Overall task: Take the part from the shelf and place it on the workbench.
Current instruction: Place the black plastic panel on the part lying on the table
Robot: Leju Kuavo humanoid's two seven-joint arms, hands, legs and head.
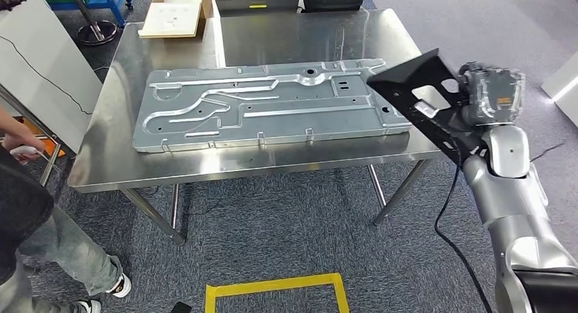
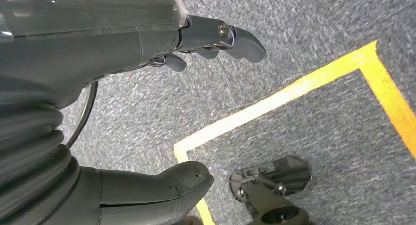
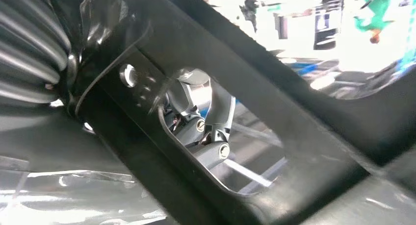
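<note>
Fingers [image 3: 201, 132] of the right hand [image 1: 477, 105] grip the black part [image 1: 422, 98], a flat angular plate with cutouts, tilted above the workbench [image 1: 307, 40] edge at three o'clock, overlapping the stamped metal panel [image 1: 266, 105]. Left hand [image 2: 147, 48] hangs empty, fingers apart, over carpet. Cardboard box [image 1: 180, 9] at eleven o'clock holds a pale sheet.

You see grey carpet [image 1: 286, 231] with a yellow tape square [image 1: 276, 286], a steel table [image 1: 170, 166], cardboard box [image 1: 178, 9] behind it, white panel [image 1: 34, 61] at left, person [image 1: 34, 224] standing nearby.
</note>
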